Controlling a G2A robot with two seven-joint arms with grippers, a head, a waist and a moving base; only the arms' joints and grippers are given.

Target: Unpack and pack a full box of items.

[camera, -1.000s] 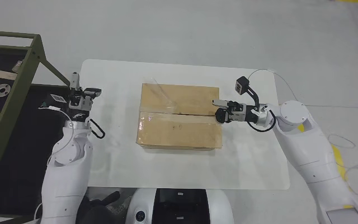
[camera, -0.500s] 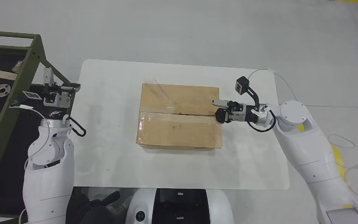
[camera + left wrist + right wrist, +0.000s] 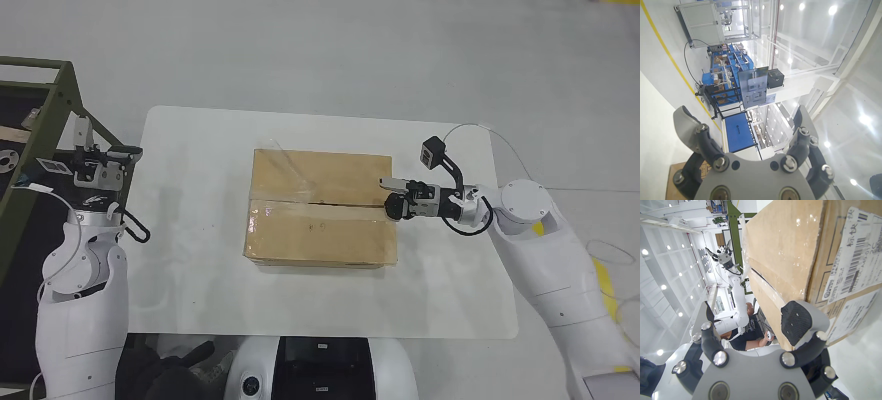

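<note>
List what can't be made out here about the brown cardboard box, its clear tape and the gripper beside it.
Contents of the brown cardboard box: hidden by its shut flaps, top view.
Clear tape: too see-through in the top view to tell how much is stuck.
White label on the box's end: cut off by the right wrist view's edge.
Right gripper: its own finger hides whether it touches the box, right wrist view.

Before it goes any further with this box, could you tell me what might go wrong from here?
The right claw sits open at the end of the box while the left claw is raised beyond the table edge, so a push could slide the unbraced box. The loose clear tape strip standing off the lid could snag or restick.
</note>
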